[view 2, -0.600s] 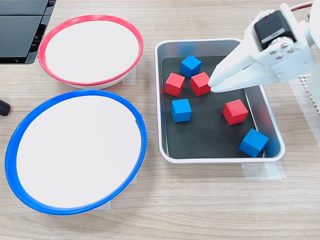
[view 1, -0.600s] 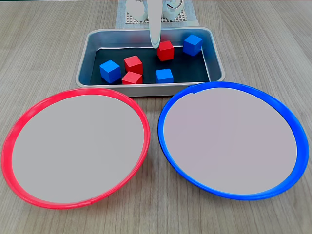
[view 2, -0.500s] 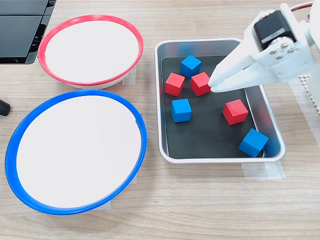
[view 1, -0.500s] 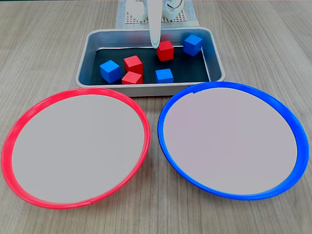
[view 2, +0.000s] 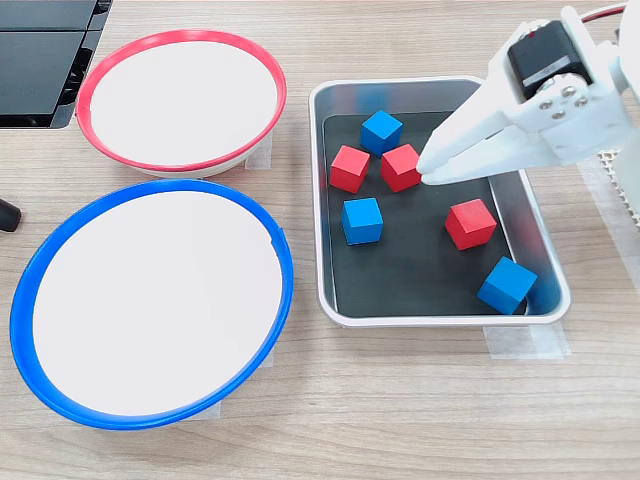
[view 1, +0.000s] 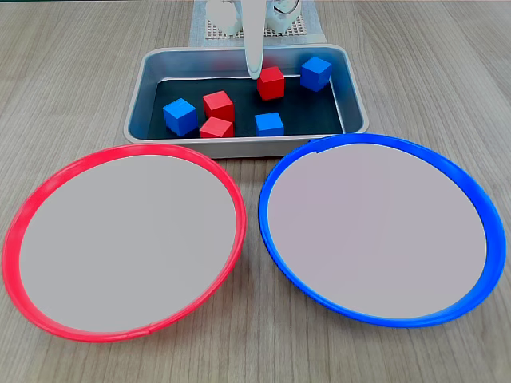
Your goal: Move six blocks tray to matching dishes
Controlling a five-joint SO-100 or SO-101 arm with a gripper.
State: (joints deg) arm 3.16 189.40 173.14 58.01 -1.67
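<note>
The silver tray (view 1: 239, 144) (view 2: 430, 320) holds three red and three blue blocks. My white gripper (view 1: 253, 70) (view 2: 426, 172) hangs shut and empty over the tray's middle. In the fixed view from above, its tip is just right of a red block (view 2: 400, 167). In the front fixed view, it is just left of another red block (view 1: 271, 83). Other blocks nearby include a blue one (view 2: 362, 220) and a red one (view 2: 470, 223). Both dishes are bare: the red-rimmed dish (view 1: 128, 150) (view 2: 180, 36) and the blue-rimmed dish (view 1: 375, 141) (view 2: 150, 187).
A black device (view 2: 45, 60) sits beside the red-rimmed dish. A white mesh mat (view 1: 295, 32) and the arm's base lie behind the tray. Tape strips (view 2: 525, 342) hold the tray's corner. Bare wood tabletop surrounds the dishes.
</note>
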